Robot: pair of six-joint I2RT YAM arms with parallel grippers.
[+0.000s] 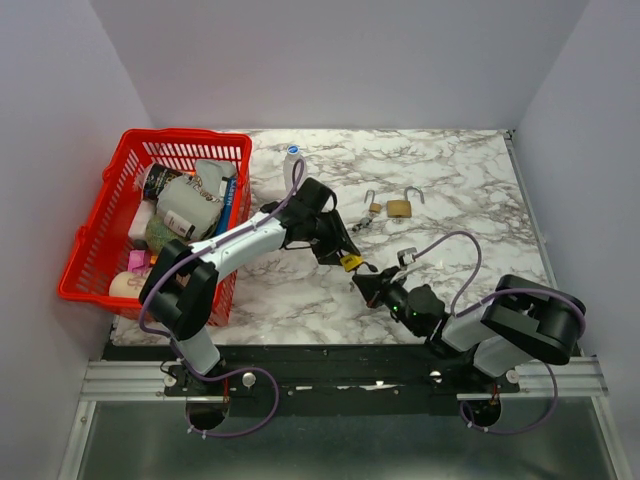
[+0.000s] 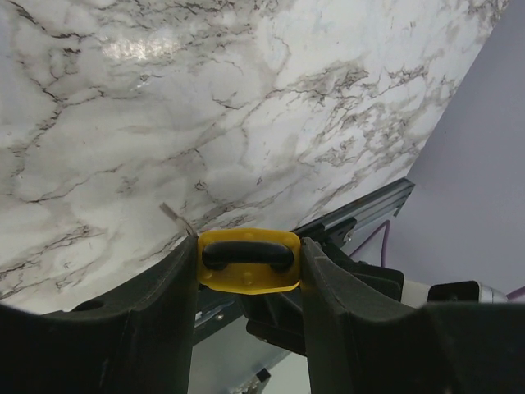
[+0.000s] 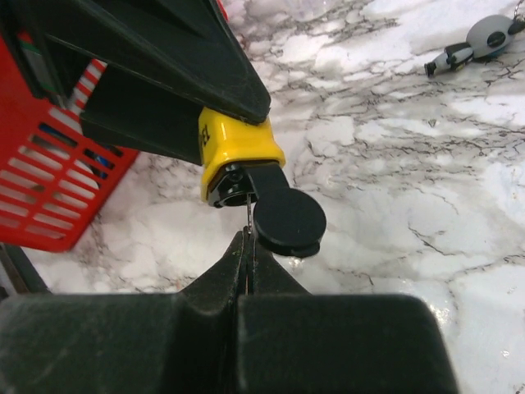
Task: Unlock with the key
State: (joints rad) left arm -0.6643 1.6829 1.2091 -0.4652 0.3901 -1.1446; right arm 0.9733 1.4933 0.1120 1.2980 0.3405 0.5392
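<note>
Your table [image 1: 470, 190]: marble | left you have a basket [image 1: 185, 135], bottle [image 1: 292, 158] beside | centre: brass padlock [image 1: 400, 209], smaller padlock [image 1: 374, 205], keys [image 1: 362, 226] near

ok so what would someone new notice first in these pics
The yellow padlock clamped in the left gripper over the middle of the marble table, with its black keyhole cover hanging open at its end and the shut right gripper right at that end. Next, the red basket crammed with odds and ends at the table's left edge, and a brass padlock lying open beyond the arms.

Basket [image 1: 185, 136] left of padlock [image 1: 351, 263]
</note>
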